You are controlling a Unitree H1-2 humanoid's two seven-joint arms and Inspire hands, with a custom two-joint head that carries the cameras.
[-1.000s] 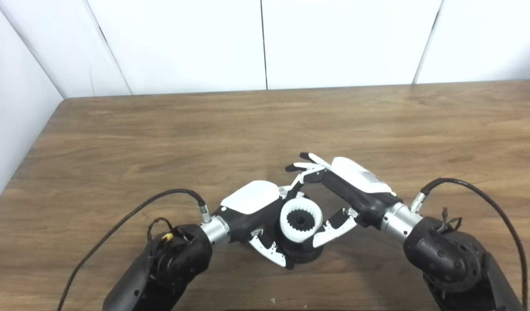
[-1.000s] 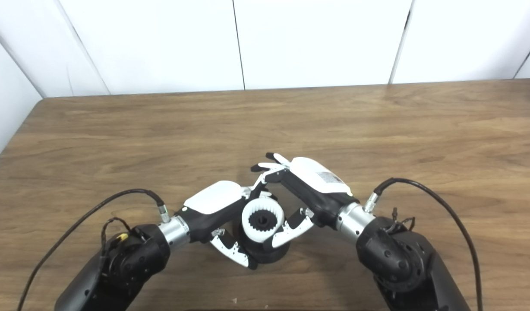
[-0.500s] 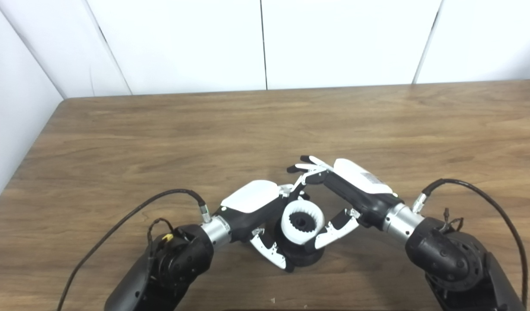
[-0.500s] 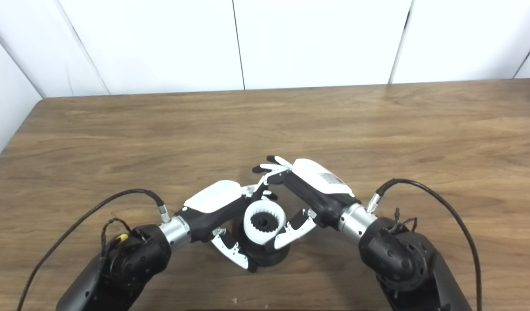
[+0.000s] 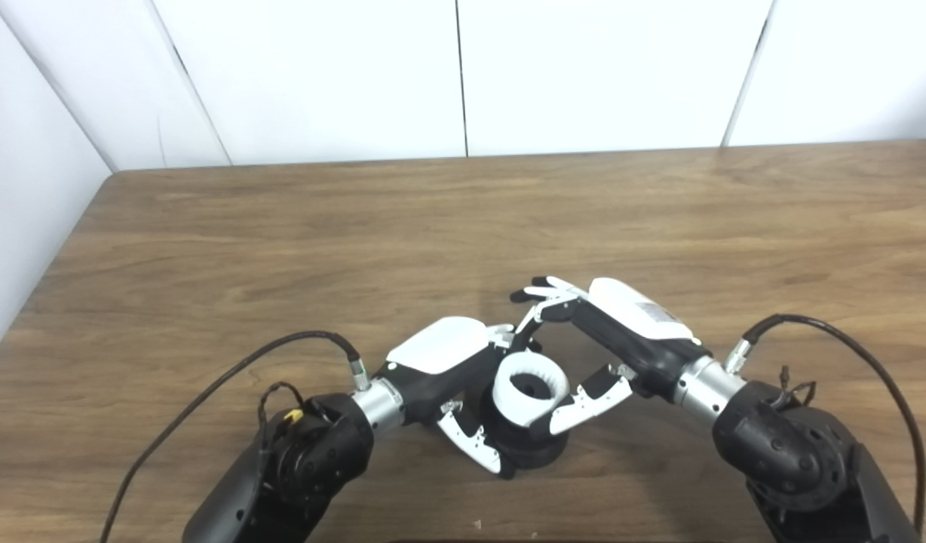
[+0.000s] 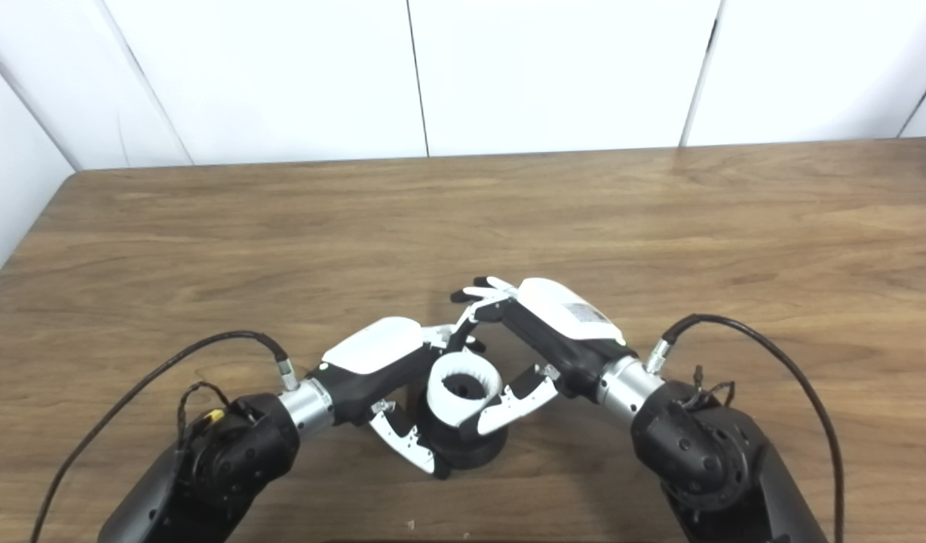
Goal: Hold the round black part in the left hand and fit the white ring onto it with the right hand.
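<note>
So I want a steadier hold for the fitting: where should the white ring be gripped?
Grip the white ring by its smooth outer rim, from its right side, probably as the right robot hand pinches it now. Its hollow centre faces up and must stay clear over the round black part.

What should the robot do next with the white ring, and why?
Probably press the white ring a little further down with the right hand. The ring sits on top of the round black part, which the left hand grips, but it looks slightly tilted, so it may not be fully seated.

Lab: bare table point(image 5: 282, 219), white panels point(image 5: 606, 68)
</note>
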